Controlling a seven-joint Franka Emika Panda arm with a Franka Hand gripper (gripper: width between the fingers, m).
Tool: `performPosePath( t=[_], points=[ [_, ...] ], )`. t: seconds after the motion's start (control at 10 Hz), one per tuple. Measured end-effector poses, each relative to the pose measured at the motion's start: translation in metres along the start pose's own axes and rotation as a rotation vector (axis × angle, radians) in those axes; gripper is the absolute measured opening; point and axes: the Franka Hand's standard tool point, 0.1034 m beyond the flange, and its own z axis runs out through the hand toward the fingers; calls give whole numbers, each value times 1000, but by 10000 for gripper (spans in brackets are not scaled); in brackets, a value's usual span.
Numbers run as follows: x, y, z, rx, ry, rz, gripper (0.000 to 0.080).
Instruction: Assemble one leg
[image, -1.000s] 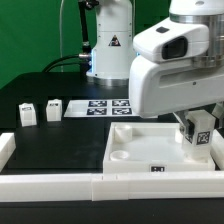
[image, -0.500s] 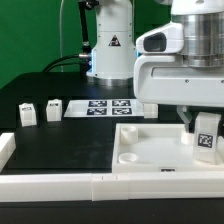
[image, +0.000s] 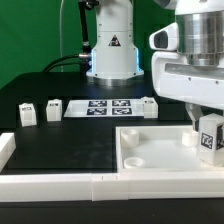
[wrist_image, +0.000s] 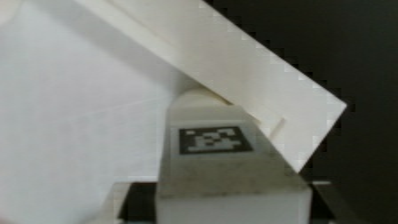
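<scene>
Task part: the leg (image: 210, 136), a small white tagged block at the exterior view's right, over the right-hand side of the tray panel (image: 150, 160).
Axis: roughly upright, with one tag facing the exterior camera.
Relation to panel: in the wrist view the leg (wrist_image: 217, 145) sits close to a corner of the tray panel (wrist_image: 71, 110); whether they touch cannot be told.
Tool: the gripper (image: 205, 124) comes from above, its fingers clamped on opposite sides of the leg.
Coming move (judgement): the fingers open to let go of the leg at a corner hole, which is hidden here.
Periphery: the marker board (image: 105, 106) lies well apart.
</scene>
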Motion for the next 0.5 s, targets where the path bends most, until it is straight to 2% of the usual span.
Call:
performPosePath(
  t=[0.3,0.4,0.5],
  points=[
    [-2,0,1,5,-12,-5,295],
    [-3,-1,1,5,-14,-4,511],
    [-5,-1,1,2,-14,-126,511]
  ],
)
